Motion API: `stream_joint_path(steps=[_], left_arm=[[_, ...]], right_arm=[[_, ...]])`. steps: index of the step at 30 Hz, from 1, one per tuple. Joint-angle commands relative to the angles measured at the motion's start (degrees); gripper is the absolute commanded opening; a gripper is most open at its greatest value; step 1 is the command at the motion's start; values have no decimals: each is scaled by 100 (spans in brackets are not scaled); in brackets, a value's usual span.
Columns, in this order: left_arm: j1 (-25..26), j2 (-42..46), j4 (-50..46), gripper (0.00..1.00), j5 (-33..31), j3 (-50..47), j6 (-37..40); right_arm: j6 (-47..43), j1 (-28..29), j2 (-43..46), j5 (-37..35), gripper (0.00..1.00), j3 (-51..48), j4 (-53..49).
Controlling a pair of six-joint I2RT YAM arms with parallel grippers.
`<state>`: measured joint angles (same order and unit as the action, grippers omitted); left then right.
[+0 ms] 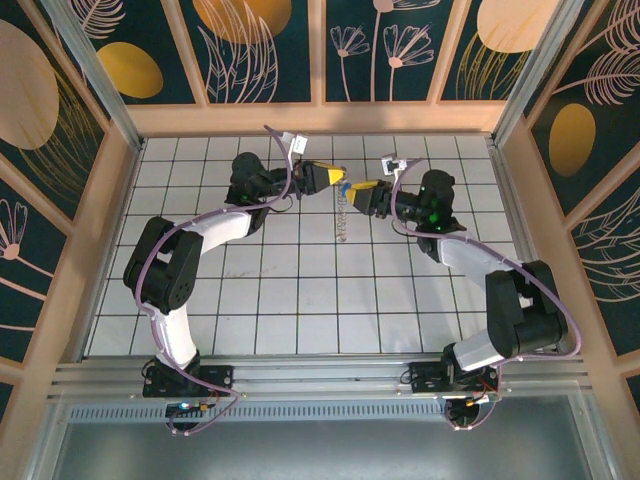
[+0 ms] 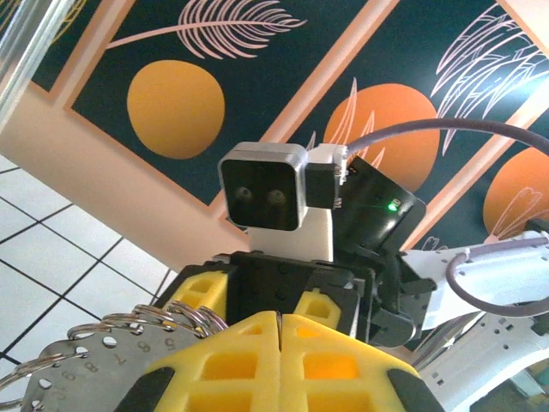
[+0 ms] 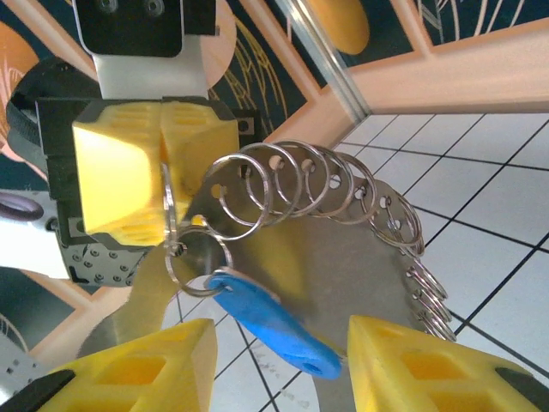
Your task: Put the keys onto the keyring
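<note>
The keyring [image 3: 343,257] is a flat grey metal piece with many small silvery split rings along its edge, held up in the air between the two arms. My left gripper [image 2: 280,322] is shut on one thin ring of it, and its yellow fingers [image 3: 146,172] show in the right wrist view. The blue-headed key [image 3: 274,322] hangs from a small ring [image 3: 196,257] just below that grip. My right gripper [image 3: 279,330] is open, one finger on either side of the blue head, with gaps on both sides. From above, both grippers [image 1: 340,176] [image 1: 358,188] meet tip to tip over the far middle of the floor.
The white tiled floor [image 1: 300,290] lies below, fenced by wooden rails and patterned walls [image 1: 320,50]. The keyring's lower part [image 1: 343,222] dangles toward the tiles. The right wrist camera block [image 2: 266,193] faces my left gripper closely.
</note>
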<state>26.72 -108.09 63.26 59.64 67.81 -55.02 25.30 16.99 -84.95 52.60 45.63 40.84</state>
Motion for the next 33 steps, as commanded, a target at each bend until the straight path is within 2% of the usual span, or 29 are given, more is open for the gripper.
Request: stream_joint_path(steps=[1,6,9,19,33], left_arm=[[44,91,414,0,153,153,-106],[68,70,415,0,145,179,-116],[70,74,436,0,161,182,-117],[87,97,441,0,132,180,-119],[114,161,419,0,44,103,-30]], right_arm=[[-183,45,-101,415,44,224,401],[-174,41,-122,553,41,269,468],[-166,41,-116,664,36,254,478],[-96,45,-68,895,0,130,553],[-332,321,-302,832,0,541,51]])
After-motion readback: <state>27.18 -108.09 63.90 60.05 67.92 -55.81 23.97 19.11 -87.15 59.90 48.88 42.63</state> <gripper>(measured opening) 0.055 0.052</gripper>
